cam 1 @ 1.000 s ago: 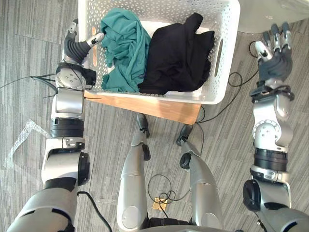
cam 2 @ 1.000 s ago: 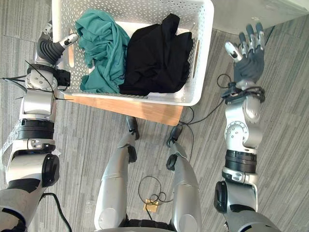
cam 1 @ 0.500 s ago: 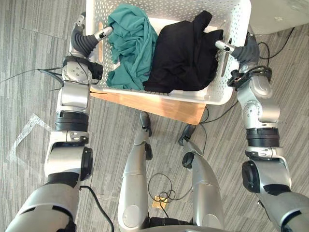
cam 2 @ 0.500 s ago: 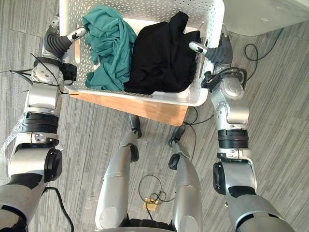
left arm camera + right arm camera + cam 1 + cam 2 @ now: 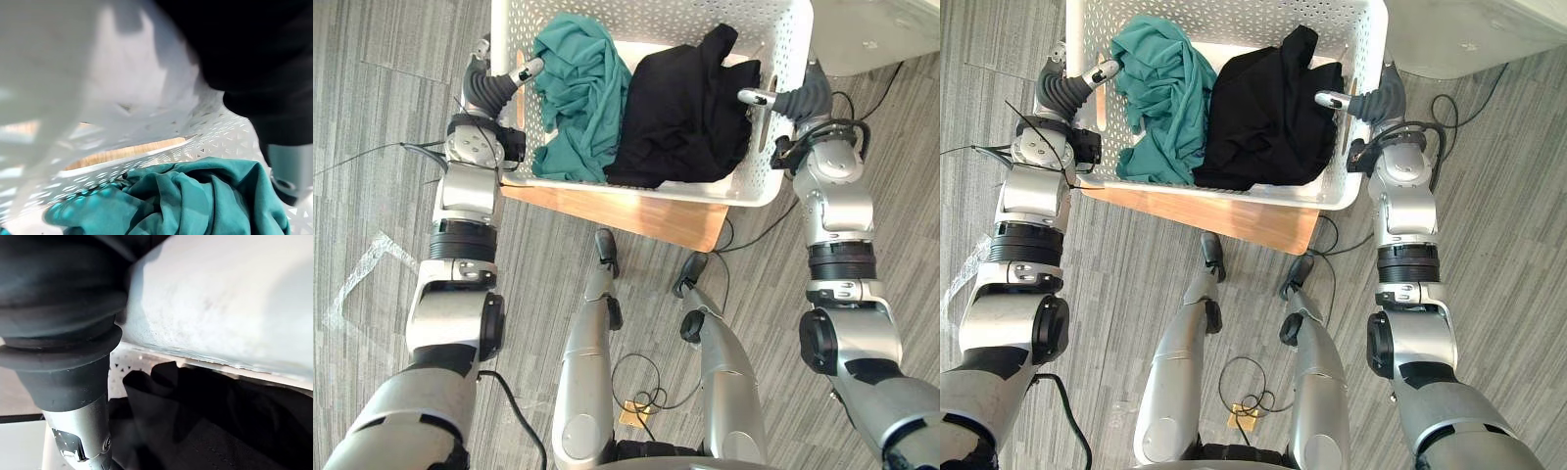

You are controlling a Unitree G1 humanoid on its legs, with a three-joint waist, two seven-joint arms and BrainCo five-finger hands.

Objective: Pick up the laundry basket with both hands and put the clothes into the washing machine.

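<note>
A white perforated laundry basket (image 5: 658,192) rests on a low wooden board (image 5: 636,217) in front of me. Inside it a teal garment (image 5: 573,93) lies on the left and a black garment (image 5: 680,108) on the right. My left hand (image 5: 487,90) grips the basket's left wall, thumb (image 5: 291,171) hooked over the rim beside the teal garment (image 5: 186,196). My right hand (image 5: 798,101) holds the right wall the same way, thumb (image 5: 78,431) inside by the black garment (image 5: 205,431). The fingers of both hands lie outside the walls, mostly hidden.
A pale grey-white appliance body (image 5: 876,29) stands at the far right, just beyond the basket. Grey striped carpet (image 5: 372,117) surrounds the board. A scrap of clear plastic (image 5: 357,284) lies on the floor at the left.
My right hand swung in from spread open at the right and closed on the basket's right wall, thumb now over the rim. The left hand has kept its hold.
</note>
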